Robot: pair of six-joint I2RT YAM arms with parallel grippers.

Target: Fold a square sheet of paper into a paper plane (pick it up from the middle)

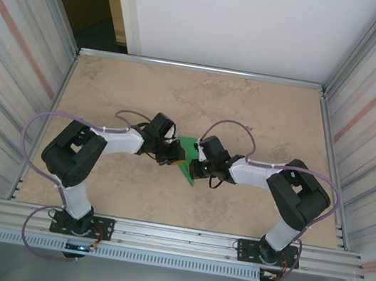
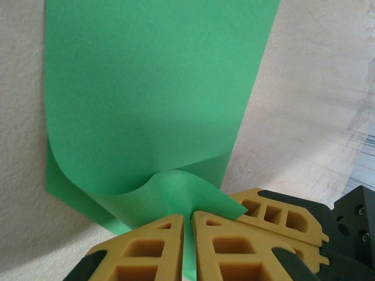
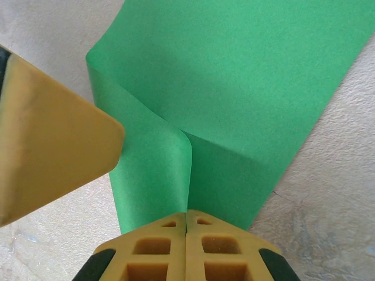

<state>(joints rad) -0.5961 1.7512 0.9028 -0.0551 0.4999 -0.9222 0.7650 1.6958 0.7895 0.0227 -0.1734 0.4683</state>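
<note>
The square sheet of paper (image 1: 186,170), bright green, sat at the middle of the tabletop (image 1: 264,117), part flat and part drawn up into a soft, rounded ridge, with no sharp crease visible. In the left wrist view the near edge of the sheet curled up from a flat lower layer and passed between the yellow fingers (image 2: 146,246) of the left gripper (image 2: 188,218), which was part open around it with a small gap between the pads. The right gripper (image 3: 186,215) was clamped on a raised fold, its jaws fully together. Both grippers met over the sheet, very close to one another. Judged from this arrangement, the main risks were as follows: opposing pulls from the two grippers could tear or wrinkle the thin paper; a rounded bend pressed down off-line would set a crooked crease; and the closely spaced fingers could collide during any repositioning.
</note>
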